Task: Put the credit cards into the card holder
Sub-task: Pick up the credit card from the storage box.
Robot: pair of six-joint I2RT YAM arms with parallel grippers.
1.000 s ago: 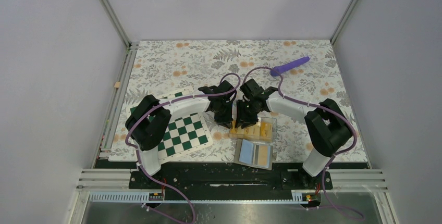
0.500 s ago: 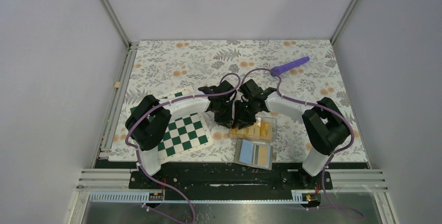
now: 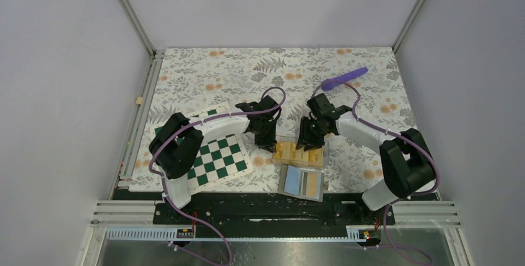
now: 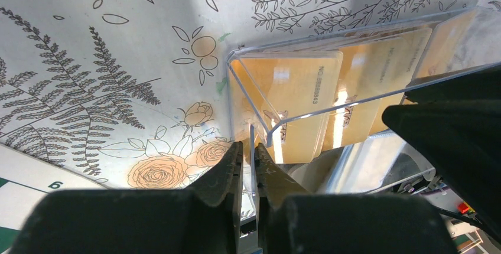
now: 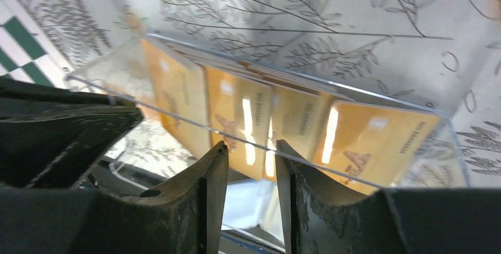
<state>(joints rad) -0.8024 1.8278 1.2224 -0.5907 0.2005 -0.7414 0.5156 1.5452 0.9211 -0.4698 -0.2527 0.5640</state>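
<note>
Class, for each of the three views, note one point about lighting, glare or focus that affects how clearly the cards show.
Top external: even, soft lighting; the credit cards are small but sharp. Left wrist: bright reflections run along the edges of the clear card holder and streak the cards. Right wrist: white glare bars cross the cards, and the holder's left end looks blurred.

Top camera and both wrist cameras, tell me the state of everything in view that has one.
Left gripper: shut on a holder wall.
Right gripper: open, holding nothing.
Holder: set down, cards inside, one wall pinched.
Cards: inside the holder.
Rod: lying flat, untouched.
Chessboard: lying flat, untouched.
</note>
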